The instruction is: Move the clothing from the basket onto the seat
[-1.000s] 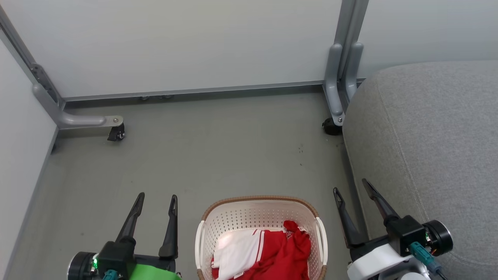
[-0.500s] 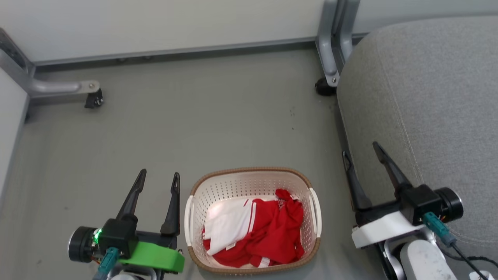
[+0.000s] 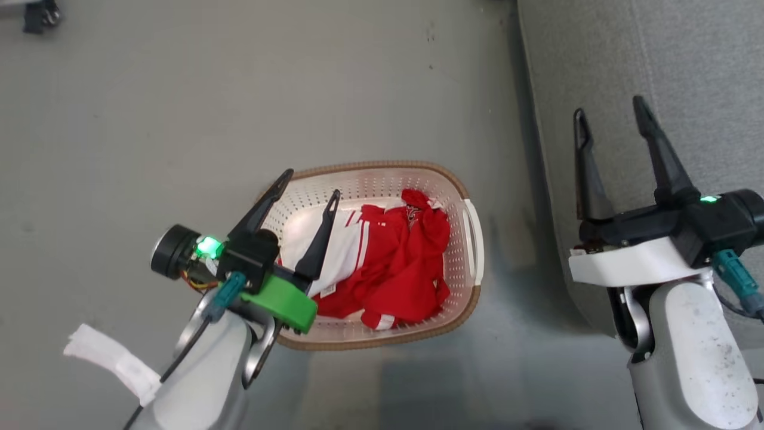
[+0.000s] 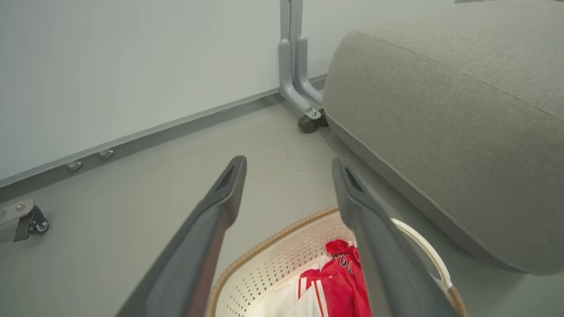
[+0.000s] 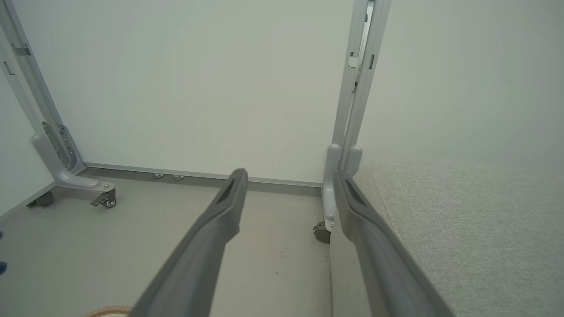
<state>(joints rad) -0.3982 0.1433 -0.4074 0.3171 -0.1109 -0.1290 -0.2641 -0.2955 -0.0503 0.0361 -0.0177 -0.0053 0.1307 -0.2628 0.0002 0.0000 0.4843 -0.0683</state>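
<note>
The red and white clothing (image 3: 394, 263) lies crumpled inside the cream basket (image 3: 459, 263) on the floor, and it shows as a clothing heap (image 4: 335, 286) in the left wrist view too. My left gripper (image 3: 313, 185) is open above the basket's left end, fingers pointing over the rim (image 4: 273, 237), holding nothing. My right gripper (image 3: 609, 113) stands open and empty over the left edge of the grey seat (image 3: 686, 71). The seat's cushion (image 4: 462, 123) rises to the right of the basket.
Grey floor (image 3: 179, 107) surrounds the basket. White partition panels on grey metal legs with castors (image 5: 324, 231) stand beyond, one leg (image 4: 304, 114) close to the seat's far corner, another castor foot (image 5: 101, 196) at the left.
The head camera has tilted down, so the whole picture shifted. My left gripper has moved right, over the basket's left rim. My right gripper now stands over the seat's edge.
</note>
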